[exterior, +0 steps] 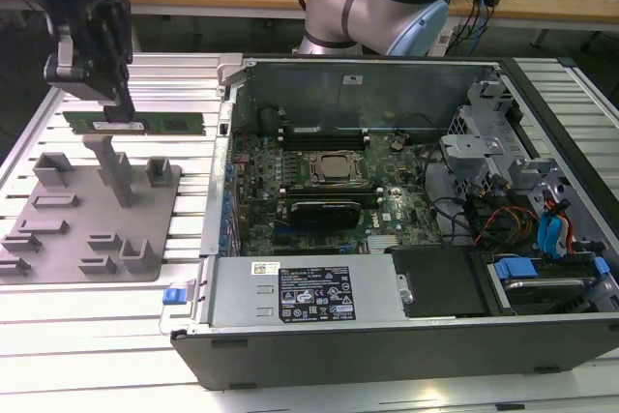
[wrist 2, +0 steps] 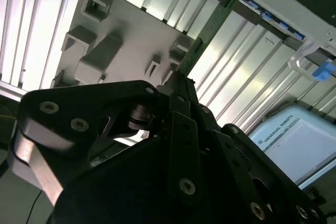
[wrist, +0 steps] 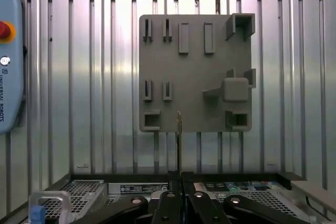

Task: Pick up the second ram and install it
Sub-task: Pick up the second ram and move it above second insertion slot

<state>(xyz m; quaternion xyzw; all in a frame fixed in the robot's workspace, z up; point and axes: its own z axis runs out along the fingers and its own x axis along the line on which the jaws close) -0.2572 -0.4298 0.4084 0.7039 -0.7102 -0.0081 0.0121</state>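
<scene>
Second ram was held by its thin top edge in the clenched gripper, clear above the grey fixture plate beside the open case; tilt or slip under so slight a hold was feared.

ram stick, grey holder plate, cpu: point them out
ram stick (exterior: 169,124), exterior view, green board, half nearer the case
grey holder plate (wrist: 194,87), first wrist view, bare middle
cpu (exterior: 337,168), exterior view, middle of metal lid

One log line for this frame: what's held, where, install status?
fingers: shut on ram stick | position: above grey holder plate | computer case: stick not yet installed
</scene>
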